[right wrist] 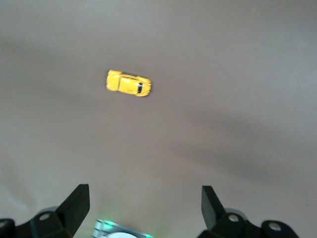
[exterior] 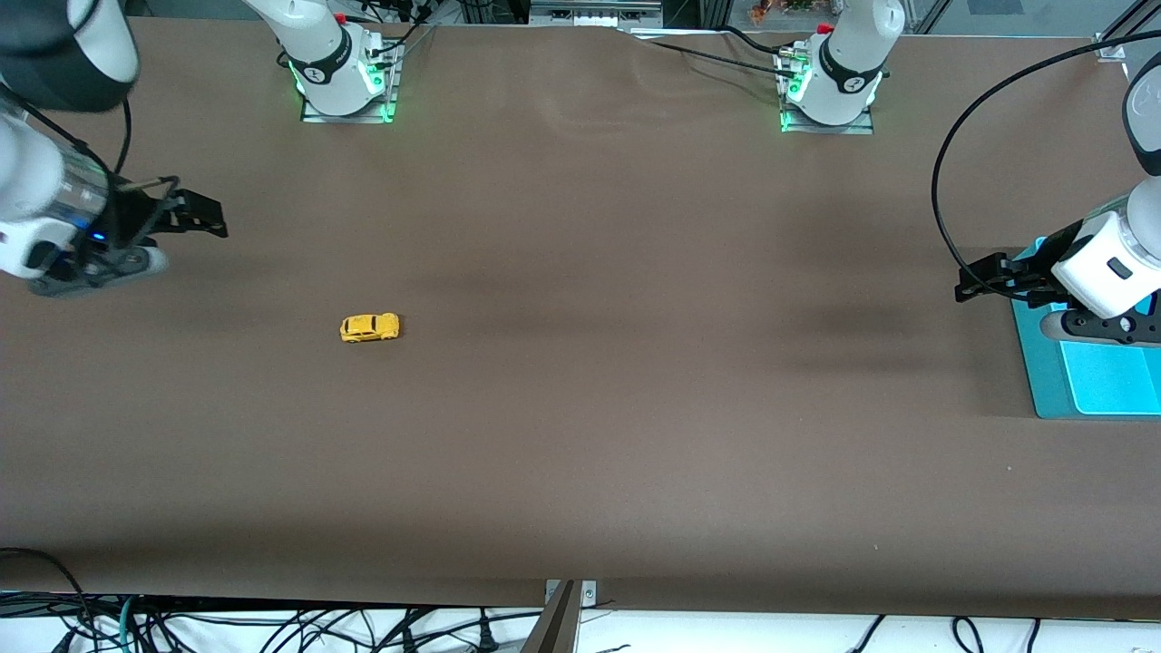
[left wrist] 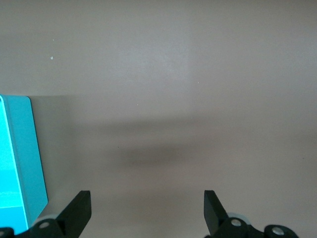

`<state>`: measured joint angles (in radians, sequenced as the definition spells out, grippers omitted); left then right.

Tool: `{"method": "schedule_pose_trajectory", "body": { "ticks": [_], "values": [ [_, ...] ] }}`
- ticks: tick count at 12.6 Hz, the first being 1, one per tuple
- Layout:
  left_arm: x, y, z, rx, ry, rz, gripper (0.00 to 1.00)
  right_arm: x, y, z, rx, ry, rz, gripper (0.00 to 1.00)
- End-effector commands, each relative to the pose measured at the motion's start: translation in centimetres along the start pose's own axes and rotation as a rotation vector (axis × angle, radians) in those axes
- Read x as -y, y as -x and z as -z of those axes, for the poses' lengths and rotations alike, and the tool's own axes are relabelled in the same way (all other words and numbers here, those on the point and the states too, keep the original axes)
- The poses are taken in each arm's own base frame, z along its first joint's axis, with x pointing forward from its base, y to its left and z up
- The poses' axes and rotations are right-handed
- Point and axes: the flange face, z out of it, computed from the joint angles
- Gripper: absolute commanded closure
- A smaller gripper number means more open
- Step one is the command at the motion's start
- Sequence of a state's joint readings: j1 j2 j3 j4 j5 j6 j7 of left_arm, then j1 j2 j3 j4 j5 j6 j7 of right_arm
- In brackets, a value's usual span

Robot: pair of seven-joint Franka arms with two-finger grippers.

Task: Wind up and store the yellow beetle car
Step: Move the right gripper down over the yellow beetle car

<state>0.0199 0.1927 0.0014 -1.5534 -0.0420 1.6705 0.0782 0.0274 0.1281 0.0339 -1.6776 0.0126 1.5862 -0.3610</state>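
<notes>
The yellow beetle car point(exterior: 369, 327) is a tiny bright yellow toy standing on its wheels on the brown table, toward the right arm's end. It also shows in the right wrist view as the yellow beetle car point(right wrist: 128, 83), well apart from the fingers. My right gripper point(exterior: 195, 216) hangs open and empty in the air at the right arm's end of the table, some way from the car. My left gripper point(exterior: 984, 277) hangs open and empty at the left arm's end, beside the edge of a teal tray point(exterior: 1088, 381).
The teal tray point(left wrist: 22, 158) lies flat at the left arm's end of the table. Both arm bases point(exterior: 343, 73) point(exterior: 830, 86) stand along the table edge farthest from the front camera. Cables hang below the near edge. Brown tabletop point(exterior: 635, 363) stretches between car and tray.
</notes>
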Motion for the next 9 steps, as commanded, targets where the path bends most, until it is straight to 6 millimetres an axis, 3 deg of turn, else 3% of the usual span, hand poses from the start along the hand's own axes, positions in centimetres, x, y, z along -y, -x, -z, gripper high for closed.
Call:
{"method": "schedule_pose_trajectory", "body": {
  "ticks": [1, 5, 9],
  "values": [
    [-0.3, -0.5, 0.4, -0.009, 0.009, -0.007, 0.00, 1.8, -2.6, -2.4, 0.009, 0.013, 0.249, 0.00],
    [-1.1, -0.5, 0.4, -0.008, 0.007, -0.139, 0.00, 5.0, -5.6, -8.6, -0.046, 0.069, 0.677, 0.00],
    [-1.1, -0.7, 0.1, -0.003, -0.001, -0.396, 0.00, 7.2, -6.6, -17.2, -0.131, 0.171, 1.004, 0.00]
  ]
}}
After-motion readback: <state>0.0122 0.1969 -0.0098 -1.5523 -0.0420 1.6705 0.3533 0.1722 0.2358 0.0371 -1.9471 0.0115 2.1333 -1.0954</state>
